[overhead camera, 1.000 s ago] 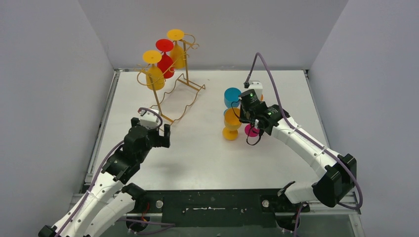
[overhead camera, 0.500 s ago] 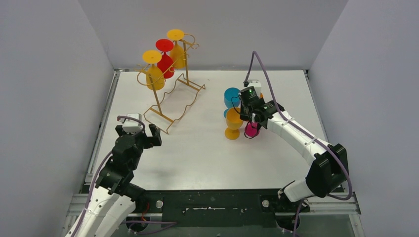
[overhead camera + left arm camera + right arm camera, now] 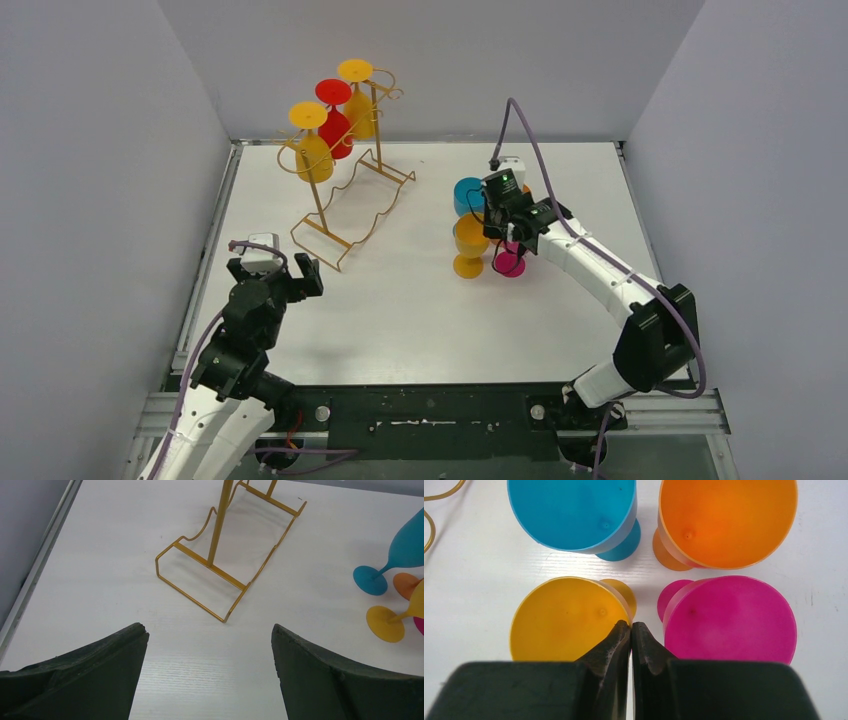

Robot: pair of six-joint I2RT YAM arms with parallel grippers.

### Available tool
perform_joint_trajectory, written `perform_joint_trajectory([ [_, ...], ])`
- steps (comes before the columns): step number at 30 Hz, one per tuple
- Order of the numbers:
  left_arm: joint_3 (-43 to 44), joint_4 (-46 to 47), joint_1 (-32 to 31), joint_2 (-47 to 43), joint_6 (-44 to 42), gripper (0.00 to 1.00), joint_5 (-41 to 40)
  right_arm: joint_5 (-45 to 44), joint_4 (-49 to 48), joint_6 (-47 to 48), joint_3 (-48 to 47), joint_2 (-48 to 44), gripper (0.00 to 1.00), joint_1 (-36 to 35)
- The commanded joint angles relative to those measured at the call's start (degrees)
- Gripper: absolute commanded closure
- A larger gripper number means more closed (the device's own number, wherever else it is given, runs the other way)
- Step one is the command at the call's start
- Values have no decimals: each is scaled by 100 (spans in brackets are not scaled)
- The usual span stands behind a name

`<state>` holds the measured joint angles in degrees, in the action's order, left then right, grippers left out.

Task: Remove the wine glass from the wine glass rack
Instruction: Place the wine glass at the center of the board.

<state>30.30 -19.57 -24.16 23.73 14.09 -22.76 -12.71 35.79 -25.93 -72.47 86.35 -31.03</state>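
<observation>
The right claw (image 3: 631, 626), tips pressed together, grips the rim of a yellow glass (image 3: 566, 617) next to a pink glass (image 3: 734, 617). Both stand upright on the white counter (image 3: 420, 300), with a blue glass (image 3: 574, 510) and an orange glass (image 3: 729, 520) just behind. The left claw (image 3: 208, 629), spread wide and empty, hovers near the base of the wine glass rack (image 3: 219, 530). At the counter's far left, the rack carries three upturned glasses: a near yellow wine glass (image 3: 314, 155), a red wine glass (image 3: 335, 130) and a far yellow wine glass (image 3: 360, 112).
</observation>
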Motion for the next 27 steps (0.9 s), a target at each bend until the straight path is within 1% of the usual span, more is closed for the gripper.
perform_joint_trajectory([
  [1, 45, 230, 22, 10, 46, 8, -132, -104, -138, 105, -334, 34, 95, 52],
  [6, 37, 240, 17, 0, 50, 8, -123, -100, 4, 138, -479, -9, 80, 68],
  [10, 46, 233, 15, -7, 46, 9, -112, -24, 61, 157, -589, -63, 73, 65],
  [15, 46, 248, 17, -34, 57, 9, -114, 249, 162, 210, -886, -127, 72, 65],
  [19, 98, 100, 17, 36, 189, 9, -86, 657, 99, 198, -967, -316, 66, 67],
  [22, 190, -41, 17, 132, 269, 9, -236, 1000, -15, 38, -843, -554, 61, 54],
  [25, 282, -119, 26, 187, 288, 9, -395, 1807, -502, -229, -409, -938, 56, 59],
  [27, 367, -204, 39, 307, 312, 18, -437, 2228, -967, -462, -79, -1205, 54, 53],
])
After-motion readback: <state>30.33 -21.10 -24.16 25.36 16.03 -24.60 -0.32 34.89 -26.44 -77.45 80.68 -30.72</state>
